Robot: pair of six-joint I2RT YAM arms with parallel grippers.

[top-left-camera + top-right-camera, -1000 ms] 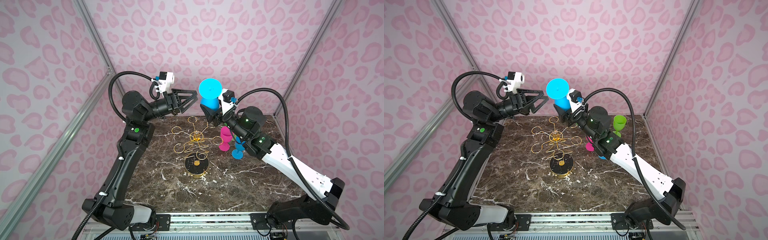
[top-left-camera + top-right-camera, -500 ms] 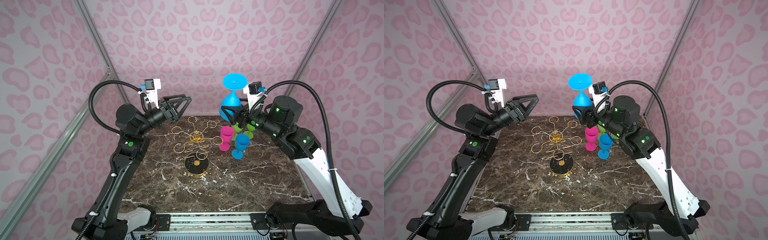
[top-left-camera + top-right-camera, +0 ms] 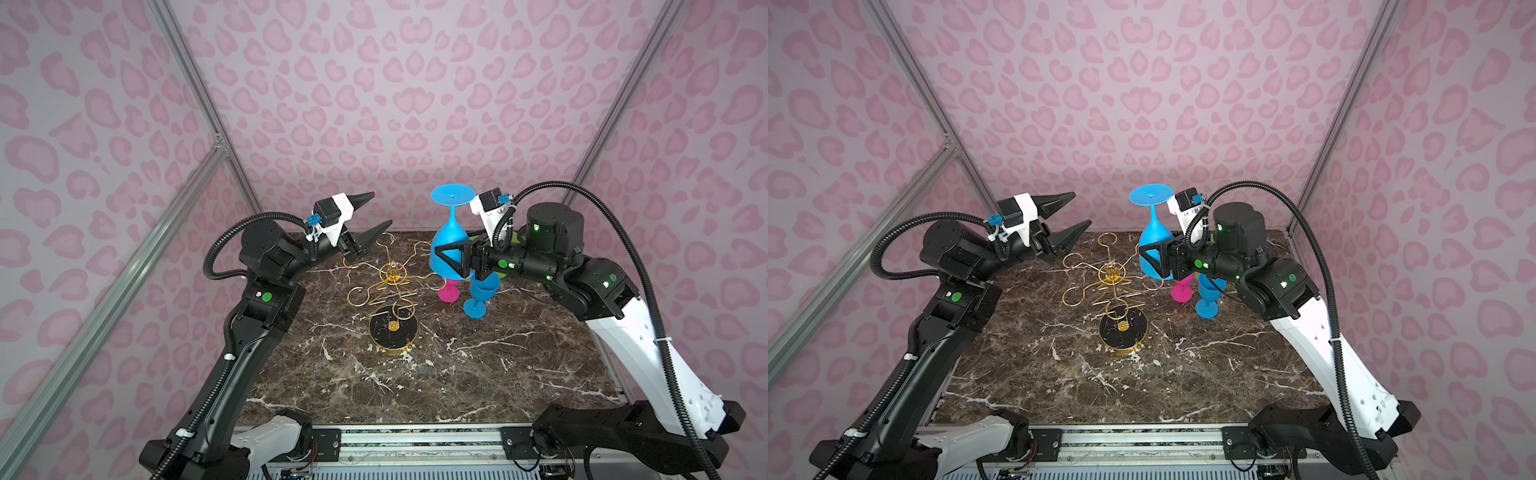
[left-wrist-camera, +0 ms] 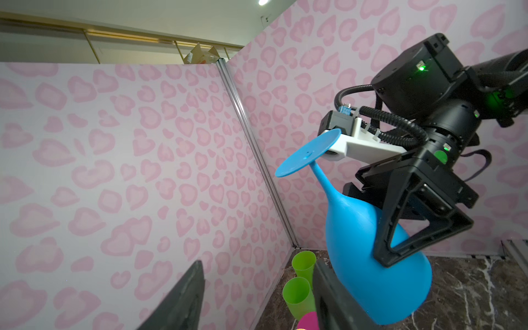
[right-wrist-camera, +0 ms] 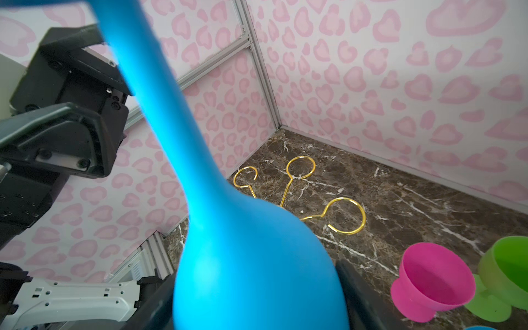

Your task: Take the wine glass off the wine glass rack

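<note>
Inverted blue wine glass (image 3: 449,232), foot up, bowl pinched by right end effector (image 3: 444,254), raised above bench (image 3: 457,374) just right of gold wine glass rack (image 3: 392,273), left end effector (image 3: 380,208) spread, empty, above rack's back-left.

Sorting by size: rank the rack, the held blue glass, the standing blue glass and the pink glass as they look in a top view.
1. rack, by spread.
2. held blue glass, nearer the camera.
3. standing blue glass.
Unranked: pink glass, partly hidden behind the held one.
</note>
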